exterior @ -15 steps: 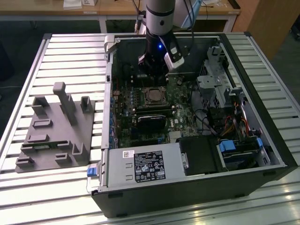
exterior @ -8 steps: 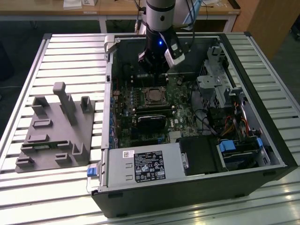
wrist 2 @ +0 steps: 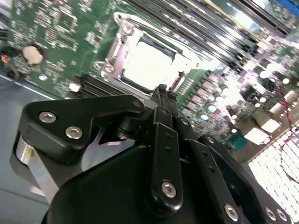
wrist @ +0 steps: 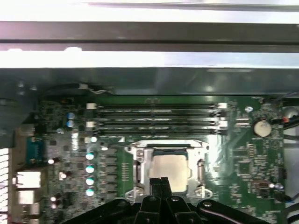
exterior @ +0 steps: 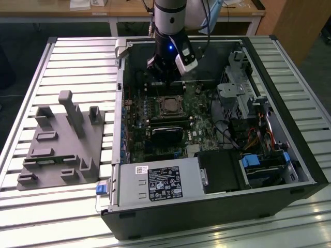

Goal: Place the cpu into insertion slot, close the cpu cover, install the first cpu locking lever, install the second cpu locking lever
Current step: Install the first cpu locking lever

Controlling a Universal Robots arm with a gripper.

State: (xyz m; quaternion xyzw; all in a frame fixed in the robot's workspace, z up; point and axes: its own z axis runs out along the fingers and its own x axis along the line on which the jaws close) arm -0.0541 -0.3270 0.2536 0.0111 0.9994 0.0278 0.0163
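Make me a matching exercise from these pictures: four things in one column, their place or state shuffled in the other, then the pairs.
1. cpu
2. cpu cover
3. gripper
4. grey fixture block

A. beside the computer case, on the exterior view's left
B. silver frame around the chip
C. pale square top, inside the frame
D. fingers together, above the chip's edge

Pairs: 1-C, 2-B, 3-D, 4-A

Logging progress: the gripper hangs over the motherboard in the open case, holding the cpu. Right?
No. The gripper holds nothing; the first wrist view shows the cpu already seated in the insertion slot. It does hang over the motherboard.
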